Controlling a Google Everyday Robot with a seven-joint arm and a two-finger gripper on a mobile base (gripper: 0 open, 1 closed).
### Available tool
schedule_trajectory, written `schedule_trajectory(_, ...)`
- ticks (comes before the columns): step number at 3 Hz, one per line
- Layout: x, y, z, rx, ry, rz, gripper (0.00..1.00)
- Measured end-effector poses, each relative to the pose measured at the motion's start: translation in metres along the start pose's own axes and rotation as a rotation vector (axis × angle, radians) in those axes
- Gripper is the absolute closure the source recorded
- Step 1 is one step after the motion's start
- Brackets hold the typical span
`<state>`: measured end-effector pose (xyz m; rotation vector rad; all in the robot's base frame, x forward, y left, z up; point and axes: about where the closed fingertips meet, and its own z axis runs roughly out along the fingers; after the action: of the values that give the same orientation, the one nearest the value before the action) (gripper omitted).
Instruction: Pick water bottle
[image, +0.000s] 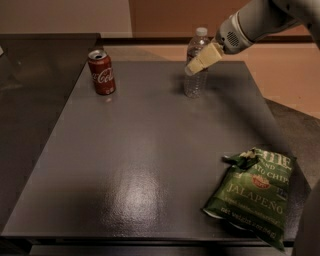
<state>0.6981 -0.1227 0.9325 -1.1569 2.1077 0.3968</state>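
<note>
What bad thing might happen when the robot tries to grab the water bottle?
1. The end effector is at the upper part of the water bottle, reaching in from the right. The bottle is tall and narrow, so a sideways nudge up there might tip it over.
2. The bottle stands near the far edge of the table. If it topples, it might roll off.
</note>
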Motion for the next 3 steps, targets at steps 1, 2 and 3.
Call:
schedule_trajectory(1, -0.005, 0.003, 0.001, -0.022, -0.011, 0.001, 0.41)
schedule_trajectory(2, -0.014, 0.009, -0.007, -0.035, -0.021, -0.011, 0.65)
schedule_trajectory(3, -0.032, 0.02, -0.033, -0.024, -0.047, -0.06, 0.88)
